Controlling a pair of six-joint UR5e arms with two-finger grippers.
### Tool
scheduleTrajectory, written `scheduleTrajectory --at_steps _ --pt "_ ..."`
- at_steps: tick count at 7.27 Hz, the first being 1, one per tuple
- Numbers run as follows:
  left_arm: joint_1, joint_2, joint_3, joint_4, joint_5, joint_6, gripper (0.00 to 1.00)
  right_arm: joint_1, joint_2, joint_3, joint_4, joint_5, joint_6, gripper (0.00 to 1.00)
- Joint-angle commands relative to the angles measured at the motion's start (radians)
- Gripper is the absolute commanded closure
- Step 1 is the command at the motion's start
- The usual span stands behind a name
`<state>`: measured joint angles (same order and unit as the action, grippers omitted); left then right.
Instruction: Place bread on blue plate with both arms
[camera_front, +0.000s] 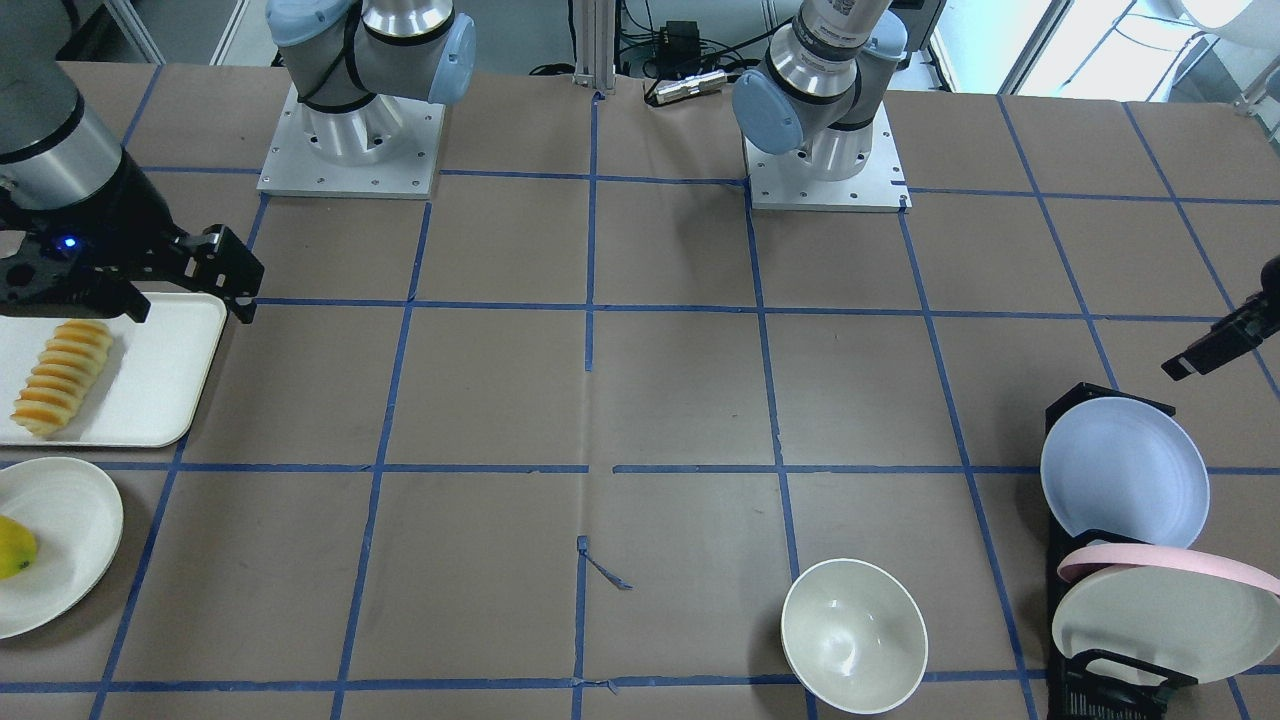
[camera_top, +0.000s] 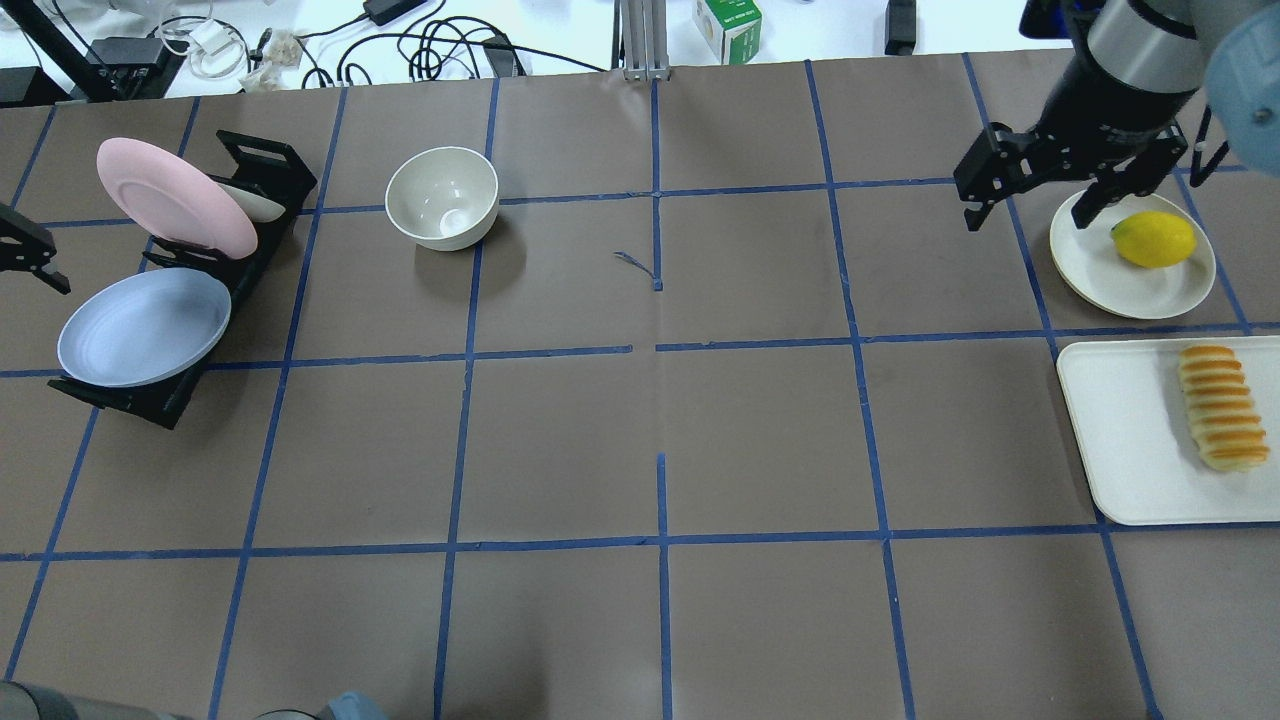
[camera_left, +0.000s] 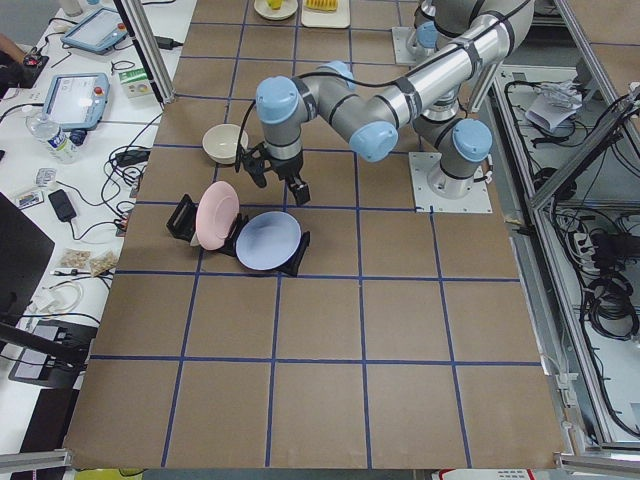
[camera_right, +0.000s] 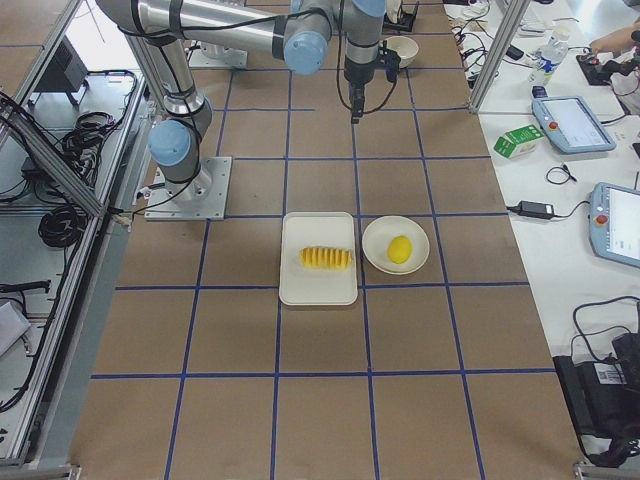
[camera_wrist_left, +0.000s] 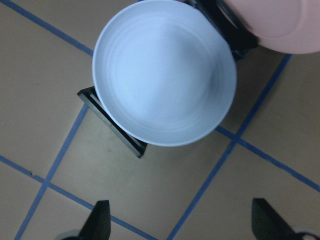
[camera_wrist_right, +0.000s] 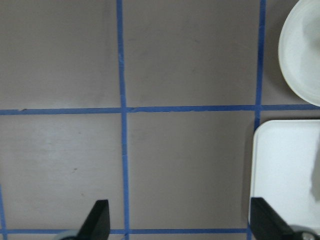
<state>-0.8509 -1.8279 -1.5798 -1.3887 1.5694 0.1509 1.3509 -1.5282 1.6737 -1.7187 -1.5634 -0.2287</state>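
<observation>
Zero steps done, as far as I can judge. Clock calls are on the overhead view unless noted.

- bread (camera_top: 1222, 408): lies on the white tray (camera_top: 1120, 440) at the table's 3 o'clock, nothing gripping it. Well apart from the plate, with the whole table between them.
- blue plate (camera_top: 143, 328): at 9 o'clock, propped tilted in the front slot of the black dish rack (camera_top: 275, 175), empty. Pink plate (camera_top: 175, 197) stands in the same rack at its 12 o'clock.
- left gripper (camera_wrist_left: 182, 222): jaws wide apart, nothing between them. Its wrist view looks down on the blue plate at 12 o'clock of the fingertips. No contact.
- right gripper (camera_wrist_right: 180, 225): jaws also spread, empty. Hangs above bare table at roughly 11 o'clock of the tray, near the cream plate (camera_top: 1095, 270) holding the lemon (camera_top: 1153, 239). The tray corner shows at 4 o'clock in its wrist view. Bread is not under it.
- cream bowl (camera_top: 442, 197): at 11 o'clock, not involved.

Left to do, my read:
- The left arm gets the plate out of the rack and lays it flat where both arms can reach.
- The right arm shifts toward 5 o'clock over the tray, grips the bread, carries it across and sets it on the plate.

Both arms look staged for approach only.
</observation>
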Motion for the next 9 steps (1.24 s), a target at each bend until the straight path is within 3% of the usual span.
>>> scheduleTrajectory --at_steps 1,3,4,5,6,7,9 --pt "0.077 -0.134 0.009 0.095 -0.002 0.039 0.00 -0.144 0.000 0.178 -0.215 -0.044 -0.147 0.00" --pt "0.105 -0.214 0.030 0.109 -0.005 0.039 0.03 -0.281 0.003 0.328 -0.381 -0.044 -0.251 0.00" --pt "0.105 -0.229 0.035 0.111 -0.005 0.038 0.06 -0.330 0.006 0.354 -0.422 -0.047 -0.289 0.00" --pt "0.105 -0.232 0.035 0.120 -0.024 0.038 0.17 -0.361 0.011 0.359 -0.421 -0.088 -0.346 0.00" --pt "0.105 -0.234 0.031 0.131 -0.107 0.036 0.41 -0.392 0.028 0.359 -0.424 -0.113 -0.395 0.00" --pt "0.105 -0.240 0.032 0.132 -0.115 0.036 0.61 -0.421 0.058 0.360 -0.424 -0.101 -0.414 0.00" --pt "0.105 -0.257 0.034 0.142 -0.115 0.036 0.70 -0.487 0.149 0.348 -0.514 -0.095 -0.527 0.00"
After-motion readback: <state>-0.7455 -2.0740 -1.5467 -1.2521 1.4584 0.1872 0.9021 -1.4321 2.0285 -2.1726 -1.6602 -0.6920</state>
